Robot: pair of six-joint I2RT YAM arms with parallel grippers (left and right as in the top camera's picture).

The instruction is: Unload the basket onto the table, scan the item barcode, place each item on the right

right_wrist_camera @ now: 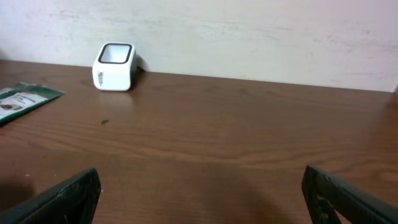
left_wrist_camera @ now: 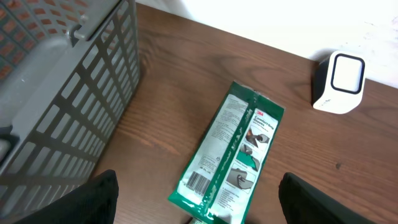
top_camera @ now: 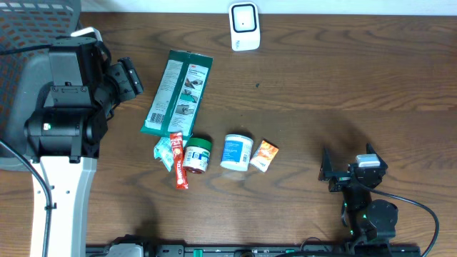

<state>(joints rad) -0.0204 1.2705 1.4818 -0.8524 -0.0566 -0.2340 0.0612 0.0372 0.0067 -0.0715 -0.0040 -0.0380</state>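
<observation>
The green packet (top_camera: 178, 93) lies flat on the table (top_camera: 343, 78), left of centre, with its barcode (left_wrist_camera: 198, 182) facing up at the near end. The white scanner (top_camera: 245, 27) stands at the far edge, well apart from it. The left gripper (top_camera: 133, 78) hovers just left of the packet, jaws wide, holding and touching nothing. A grey basket (left_wrist_camera: 62, 93) crowds its left side. By the packet's near end sit a red stick (top_camera: 178, 160), a jar (top_camera: 197, 155), a tub (top_camera: 236, 151) and an orange sachet (top_camera: 265, 155). The right gripper (top_camera: 325, 171), spread fully and empty, sits near the front edge, with open wood ahead up to the scanner.
</observation>
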